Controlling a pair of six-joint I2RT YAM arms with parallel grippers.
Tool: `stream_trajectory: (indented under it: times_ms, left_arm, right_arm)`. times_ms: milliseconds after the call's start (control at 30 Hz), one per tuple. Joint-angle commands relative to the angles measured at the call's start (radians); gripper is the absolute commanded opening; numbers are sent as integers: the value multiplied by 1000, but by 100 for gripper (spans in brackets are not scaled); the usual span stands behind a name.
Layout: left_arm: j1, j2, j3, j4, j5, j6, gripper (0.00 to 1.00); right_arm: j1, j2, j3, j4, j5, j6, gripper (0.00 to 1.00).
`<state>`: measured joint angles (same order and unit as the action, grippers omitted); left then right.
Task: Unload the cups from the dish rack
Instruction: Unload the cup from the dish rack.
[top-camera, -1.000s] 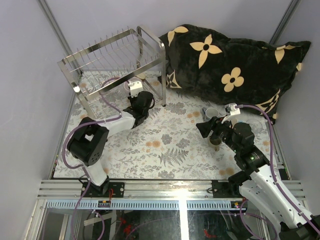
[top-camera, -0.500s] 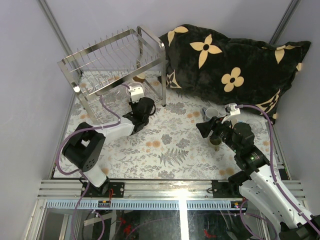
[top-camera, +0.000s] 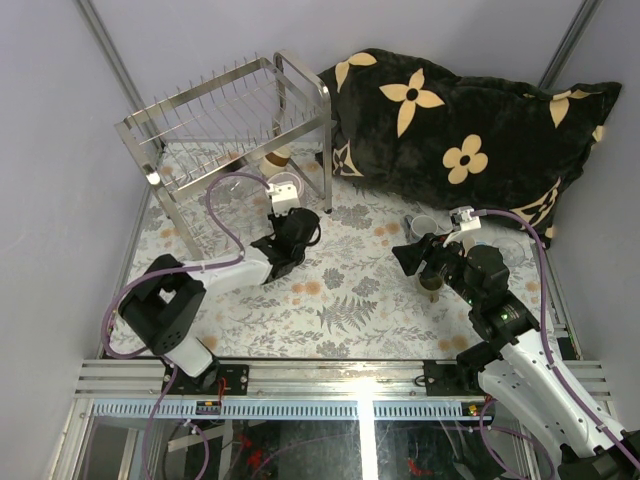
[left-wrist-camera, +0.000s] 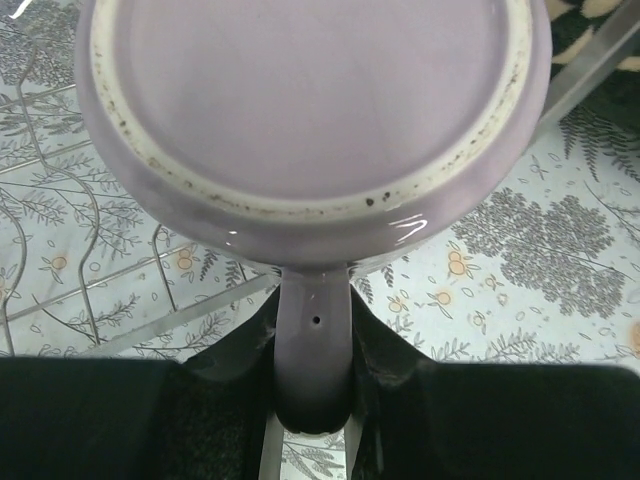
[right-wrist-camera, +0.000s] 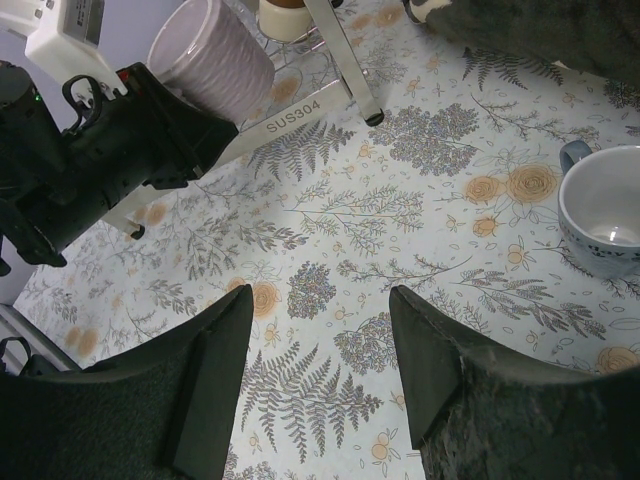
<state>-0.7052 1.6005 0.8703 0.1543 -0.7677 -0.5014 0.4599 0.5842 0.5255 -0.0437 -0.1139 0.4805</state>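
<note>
Progress looks about midway from above: the dish rack (top-camera: 230, 125) stands at the far left of the table (top-camera: 345, 295). The left gripper (top-camera: 287, 208) reaches toward its near right leg, carrying a lilac mug (top-camera: 281, 184) just in front of the frame. A cream-and-brown cup (top-camera: 277, 157) sits low under the tines, not yet taken. A blue mug (top-camera: 422, 224) already stands on the table near the black flowered pillow (top-camera: 450, 120), just beyond the right gripper (top-camera: 410, 258). From the left wrist, the lilac mug's base fills the view and its handle points down between the jaws, which are clamped tight on it; rack wire and floral table show underneath. From the right wrist, the fingers are spread wide with nothing between them, hanging over bare table. The blue mug sits upright at the right edge, and the lilac mug lies on its side in the other gripper, close to the rack's lower rail. The cream-and-brown cup shows behind that rail. By this showing, more than one mug is unloaded, one is in the gripper waiting to be set down, and at least one cup remains in the rack.
</note>
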Motion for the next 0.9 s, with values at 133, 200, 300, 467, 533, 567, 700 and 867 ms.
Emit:
stream_trajectory:
  times_ms: [133,200,300,467,533,567,700,867]
  left_arm:
    - [-59,-102,-35,81,-19,-65,0]
    - [-72,-130,-54,84,16,-77,0]
    - [-93,-182,-87,91,80,-94,0]
    - [-131,-266,-146,119,210,-120,0]
    - [-142,-303,-177,153,278,-127,0]
    - [-144,-321,-191,171,315,-131,0]
    - [-158,-382,-218,190,420,-155,0]
    - [-169,-444,-241,227,536,-174,0]
  right_arm:
    - [1,-6,3,33,20,4,64]
    - [0,-5,-1,40,18,4,64]
    - [1,-5,-10,65,-7,2,64]
    - [2,-23,-46,169,-95,11,64]
    - [0,-30,-65,227,-147,29,64]
    - [1,-32,-77,266,-176,38,64]
    - [2,-23,-153,459,-246,131,65]
    - [2,48,-221,680,-283,259,67]
